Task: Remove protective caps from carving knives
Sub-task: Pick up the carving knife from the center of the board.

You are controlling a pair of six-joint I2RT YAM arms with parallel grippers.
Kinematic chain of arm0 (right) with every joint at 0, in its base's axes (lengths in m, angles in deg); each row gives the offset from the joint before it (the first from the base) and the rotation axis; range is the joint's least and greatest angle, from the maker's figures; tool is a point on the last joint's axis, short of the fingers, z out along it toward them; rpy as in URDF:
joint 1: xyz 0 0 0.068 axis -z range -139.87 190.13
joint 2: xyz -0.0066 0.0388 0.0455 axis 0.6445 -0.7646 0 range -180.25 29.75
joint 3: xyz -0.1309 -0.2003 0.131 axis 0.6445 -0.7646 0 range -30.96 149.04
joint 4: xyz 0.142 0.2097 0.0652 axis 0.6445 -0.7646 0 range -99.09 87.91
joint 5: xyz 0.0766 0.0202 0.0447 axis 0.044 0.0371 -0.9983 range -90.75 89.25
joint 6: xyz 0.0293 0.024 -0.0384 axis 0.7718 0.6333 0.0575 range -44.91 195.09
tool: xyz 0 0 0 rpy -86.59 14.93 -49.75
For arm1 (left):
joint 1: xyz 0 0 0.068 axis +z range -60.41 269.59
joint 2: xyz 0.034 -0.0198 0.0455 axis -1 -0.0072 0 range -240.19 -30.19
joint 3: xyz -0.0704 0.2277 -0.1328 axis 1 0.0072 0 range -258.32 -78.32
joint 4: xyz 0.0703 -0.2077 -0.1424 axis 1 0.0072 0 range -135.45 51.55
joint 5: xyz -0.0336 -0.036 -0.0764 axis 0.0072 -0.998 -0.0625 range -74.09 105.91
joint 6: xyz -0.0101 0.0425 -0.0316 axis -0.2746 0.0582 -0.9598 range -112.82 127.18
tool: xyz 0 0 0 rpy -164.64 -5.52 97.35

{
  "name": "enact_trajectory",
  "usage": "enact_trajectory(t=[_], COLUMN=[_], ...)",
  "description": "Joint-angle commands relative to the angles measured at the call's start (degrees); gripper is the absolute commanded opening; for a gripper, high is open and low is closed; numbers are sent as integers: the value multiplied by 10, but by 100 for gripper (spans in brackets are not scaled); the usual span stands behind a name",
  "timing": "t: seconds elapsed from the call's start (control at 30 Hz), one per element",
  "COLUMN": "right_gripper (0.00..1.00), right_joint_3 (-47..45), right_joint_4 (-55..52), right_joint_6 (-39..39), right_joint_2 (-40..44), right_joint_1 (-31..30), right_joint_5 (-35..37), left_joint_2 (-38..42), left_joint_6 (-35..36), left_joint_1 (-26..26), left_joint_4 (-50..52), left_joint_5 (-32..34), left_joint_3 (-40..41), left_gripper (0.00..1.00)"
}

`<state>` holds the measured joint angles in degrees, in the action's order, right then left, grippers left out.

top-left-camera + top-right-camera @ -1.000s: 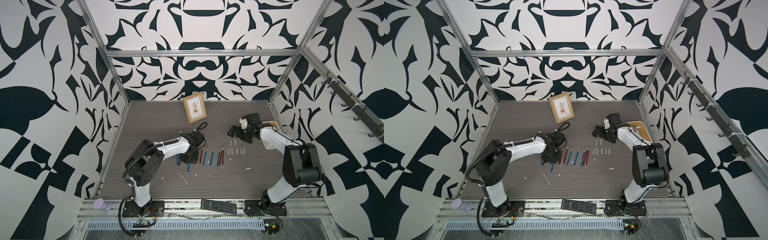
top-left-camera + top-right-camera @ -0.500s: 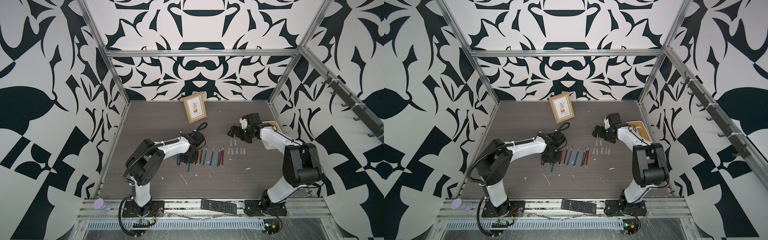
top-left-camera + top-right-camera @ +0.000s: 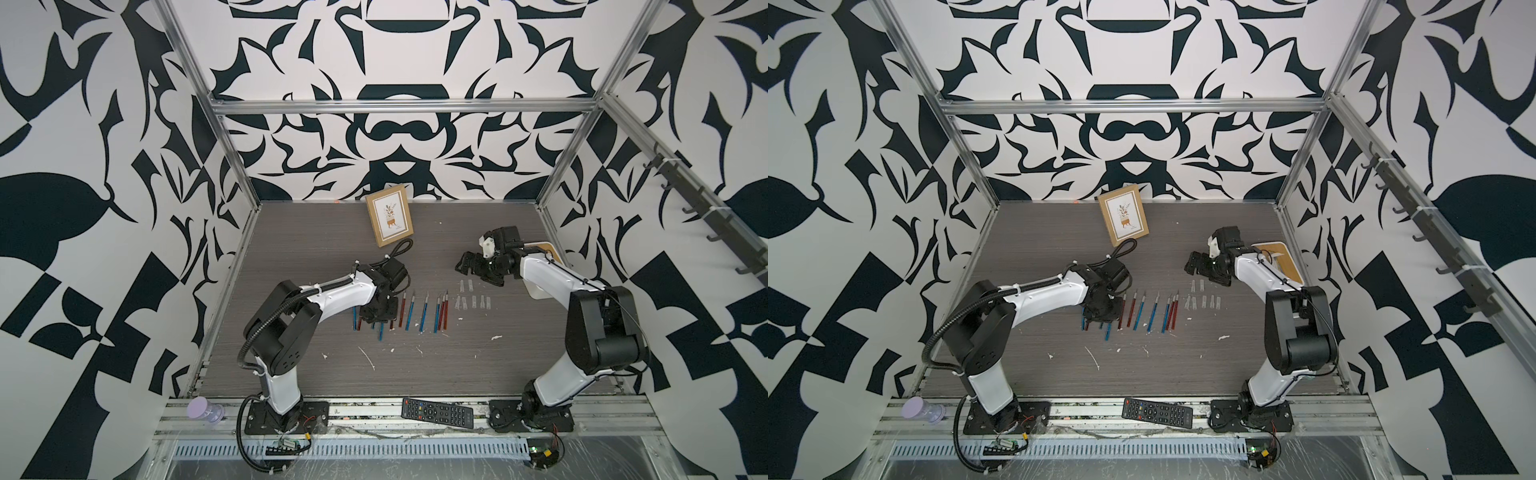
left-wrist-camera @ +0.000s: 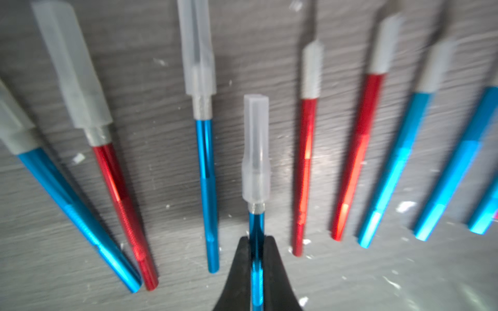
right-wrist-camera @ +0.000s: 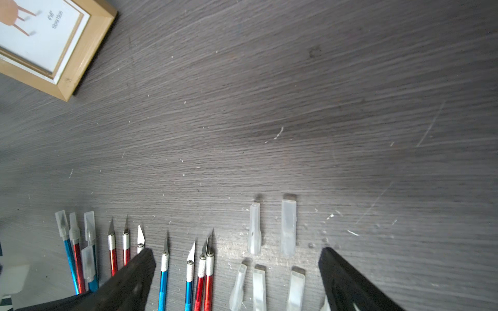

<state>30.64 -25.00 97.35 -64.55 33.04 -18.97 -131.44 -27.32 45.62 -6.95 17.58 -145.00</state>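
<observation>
Several carving knives (image 3: 424, 311) with blue or red handles lie in a row on the dark table. My left gripper (image 4: 256, 242) is shut on the handle of a blue knife (image 4: 256, 223) that carries a whitish protective cap (image 4: 256, 150). In both top views this gripper (image 3: 376, 320) (image 3: 1100, 318) stands low over the row's left end. Beside it lie other capped knives (image 4: 198, 53). Bare-bladed knives (image 5: 164, 258) lie further right. Loose protective caps (image 5: 288, 226) (image 3: 473, 301) rest right of the row. My right gripper (image 5: 235, 254) (image 3: 467, 266) hovers open and empty behind them.
A wooden picture frame (image 3: 390, 216) leans at the back. A black remote (image 3: 437, 412) and a purple-lidded jar (image 3: 205, 409) sit on the front rail. A light board (image 3: 548, 251) lies behind the right arm. White flecks (image 3: 368, 357) dot the table's front.
The left jaws have closed the last bit onto the blue knife. Both arms have stayed nearly where they were.
</observation>
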Motion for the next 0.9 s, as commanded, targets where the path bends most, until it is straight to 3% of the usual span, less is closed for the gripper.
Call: enact_trajectory(t=[0.0, 0.33, 0.57, 0.87], right_gripper=[98, 92, 88, 73], right_joint_3=[10, 0, 4, 6], right_joint_4=[-7, 54, 103, 179], right_joint_6=[-10, -1, 40, 96], right_joint_2=[32, 61, 42, 8], right_joint_1=[1, -23, -60, -104], right_joint_5=[-4, -87, -157, -243], left_joint_2=[45, 91, 70, 54], left_joint_6=[-1, -3, -13, -17], left_joint_1=[11, 51, 54, 54], left_joint_4=[-35, -185, -230, -247], left_joint_5=[-35, -194, -245, -256], left_joint_3=[18, 63, 54, 43], left_gripper=[1, 0, 0, 0])
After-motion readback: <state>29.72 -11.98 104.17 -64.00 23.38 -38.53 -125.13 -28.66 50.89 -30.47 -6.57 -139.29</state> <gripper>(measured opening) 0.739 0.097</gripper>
